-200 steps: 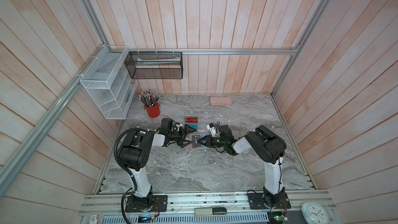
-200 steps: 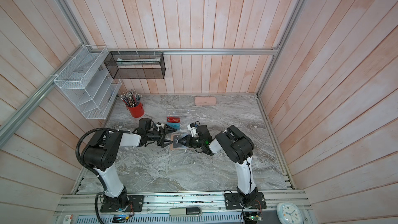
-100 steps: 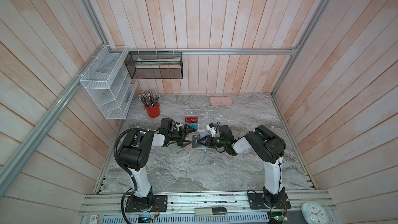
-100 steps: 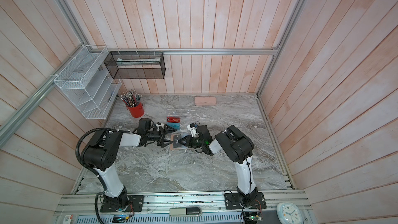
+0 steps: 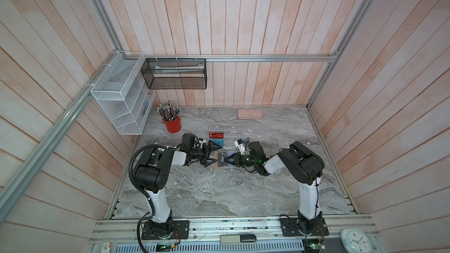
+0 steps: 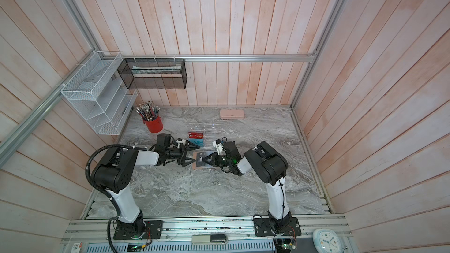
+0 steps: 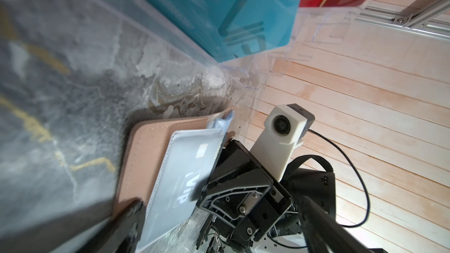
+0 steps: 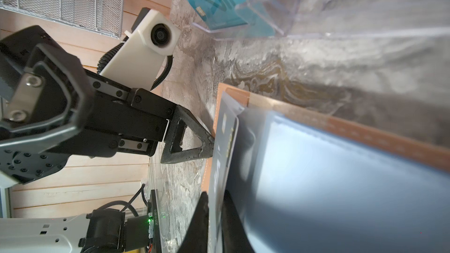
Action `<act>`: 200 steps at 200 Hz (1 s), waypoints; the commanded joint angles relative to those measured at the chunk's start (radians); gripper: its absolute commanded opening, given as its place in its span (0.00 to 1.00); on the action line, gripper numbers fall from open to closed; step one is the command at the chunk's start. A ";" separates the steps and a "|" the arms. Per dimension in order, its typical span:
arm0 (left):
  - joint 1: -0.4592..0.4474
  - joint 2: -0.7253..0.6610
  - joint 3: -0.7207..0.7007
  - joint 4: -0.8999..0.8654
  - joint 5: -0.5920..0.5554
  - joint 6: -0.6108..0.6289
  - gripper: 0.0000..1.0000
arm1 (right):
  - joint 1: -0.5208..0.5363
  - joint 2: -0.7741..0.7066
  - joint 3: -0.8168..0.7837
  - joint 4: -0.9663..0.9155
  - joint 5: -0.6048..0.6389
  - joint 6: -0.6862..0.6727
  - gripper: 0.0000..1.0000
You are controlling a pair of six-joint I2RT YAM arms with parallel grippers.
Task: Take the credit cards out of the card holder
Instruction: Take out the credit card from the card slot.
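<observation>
The jaws of the right gripper (image 5: 227,160) pinch the near edge of the black card (image 5: 221,158) in the card holder (image 7: 146,147) on the tabletop (image 5: 219,191); the left gripper (image 5: 218,153), jaws spread, touches the holder's opposite edge.

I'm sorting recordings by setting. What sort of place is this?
Probably a robot test cell staged as a desk: a left arm and right arm bolted to an aluminium rail, plank walls around a marble-look tabletop, and a red pencil cup.

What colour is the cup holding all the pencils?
Red. The pencil cup shows best in a top view.
</observation>
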 commanded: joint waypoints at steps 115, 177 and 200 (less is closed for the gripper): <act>-0.019 -0.094 0.049 -0.126 -0.018 0.007 1.00 | -0.007 -0.007 0.010 -0.029 -0.009 -0.031 0.03; -0.058 -0.043 0.091 -0.102 -0.035 -0.014 1.00 | -0.009 -0.003 0.010 -0.024 -0.012 -0.027 0.02; -0.058 -0.028 0.080 -0.102 -0.048 -0.005 1.00 | -0.009 -0.002 0.010 -0.022 -0.015 -0.027 0.02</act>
